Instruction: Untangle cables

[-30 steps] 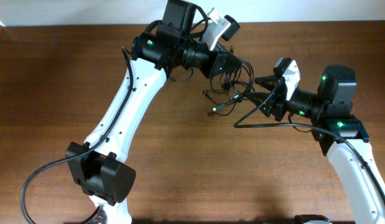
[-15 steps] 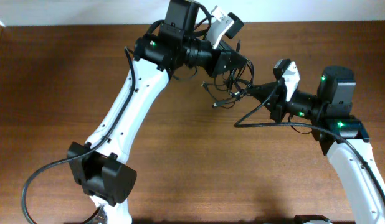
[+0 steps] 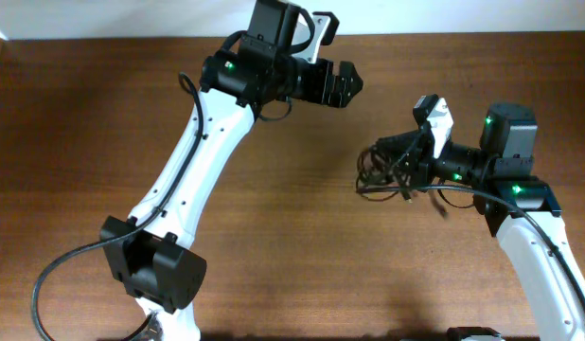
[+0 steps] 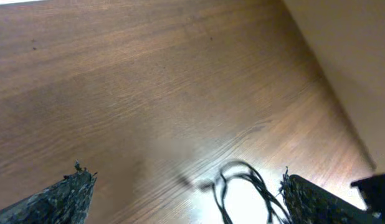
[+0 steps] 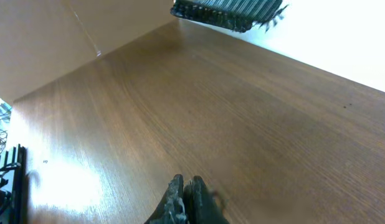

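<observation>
The cables [image 3: 372,176] are a small tangle of thin black cords hanging bunched at the tip of my right gripper [image 3: 380,151], well above the wooden table [image 3: 274,237]. That gripper [image 5: 186,198] has its fingers pressed together, with a blurred dark strand beside them. My left gripper [image 3: 350,83] sits up and to the left of the bundle, apart from it. It [image 4: 183,190] is wide open with nothing between its fingers [image 4: 68,196]. The cables [image 4: 242,186] show blurred in the air beyond it.
The table's far edge meets a pale wall [image 3: 463,14] at the top of the overhead view. The left arm's white link [image 3: 193,161] crosses the table's left half. The right arm's white link runs out of view at the right edge.
The left gripper opened and let go of the cables, then drew back to the left. The cables, stretched between both grippers before, have dropped into a bunch at the right gripper, which has shut.
</observation>
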